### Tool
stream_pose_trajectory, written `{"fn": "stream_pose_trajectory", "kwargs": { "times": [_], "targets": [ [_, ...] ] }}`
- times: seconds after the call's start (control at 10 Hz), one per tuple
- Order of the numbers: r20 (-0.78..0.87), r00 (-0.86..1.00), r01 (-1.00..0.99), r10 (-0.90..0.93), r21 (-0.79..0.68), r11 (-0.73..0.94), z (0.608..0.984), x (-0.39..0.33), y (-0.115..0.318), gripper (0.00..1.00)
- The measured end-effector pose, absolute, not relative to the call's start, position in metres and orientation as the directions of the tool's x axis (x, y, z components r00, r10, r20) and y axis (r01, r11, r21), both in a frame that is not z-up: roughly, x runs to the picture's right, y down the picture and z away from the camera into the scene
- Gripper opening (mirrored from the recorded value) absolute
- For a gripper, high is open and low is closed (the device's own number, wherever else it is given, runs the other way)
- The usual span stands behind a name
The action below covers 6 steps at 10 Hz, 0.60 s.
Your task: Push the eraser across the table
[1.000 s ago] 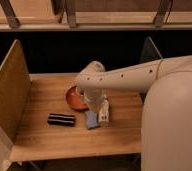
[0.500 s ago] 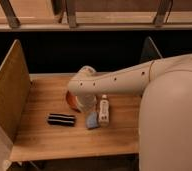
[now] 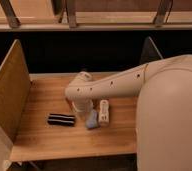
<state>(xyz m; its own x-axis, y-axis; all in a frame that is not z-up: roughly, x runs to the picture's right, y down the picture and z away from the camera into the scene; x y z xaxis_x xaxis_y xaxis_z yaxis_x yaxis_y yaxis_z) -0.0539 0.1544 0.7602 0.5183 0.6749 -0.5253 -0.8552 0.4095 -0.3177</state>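
Note:
The eraser (image 3: 61, 119), a flat black bar with pale stripes, lies on the light wooden table (image 3: 44, 137) left of centre, near the front. My white arm reaches in from the right. Its gripper (image 3: 82, 107) hangs down from the wrist just right of the eraser and a little behind it, a small gap apart. The gripper stands over a red saucer (image 3: 69, 103), of which only a sliver shows.
A blue-grey block (image 3: 92, 119) and a small white bottle (image 3: 104, 111) lie right of the gripper. Upright board panels stand at the left (image 3: 9, 95) and right (image 3: 151, 50) sides. A dark gap and wooden rails lie behind the table.
The arm has swung left. The wrist and gripper now cover most of the red saucer and sit closer to the eraser. The eraser, block and bottle have not moved.

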Motion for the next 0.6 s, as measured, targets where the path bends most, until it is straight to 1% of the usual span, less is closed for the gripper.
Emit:
{"fn": "stream_pose_trajectory", "kwargs": {
  "times": [0.3,0.6],
  "targets": [
    [-0.526,0.527,-0.850,0.667,-0.324,0.416,0.762,-0.057,0.156,0.00],
    [-0.522,0.612,-0.791,0.595,-0.405,0.458,0.782,-0.100,0.179,0.00]
  ]
}}
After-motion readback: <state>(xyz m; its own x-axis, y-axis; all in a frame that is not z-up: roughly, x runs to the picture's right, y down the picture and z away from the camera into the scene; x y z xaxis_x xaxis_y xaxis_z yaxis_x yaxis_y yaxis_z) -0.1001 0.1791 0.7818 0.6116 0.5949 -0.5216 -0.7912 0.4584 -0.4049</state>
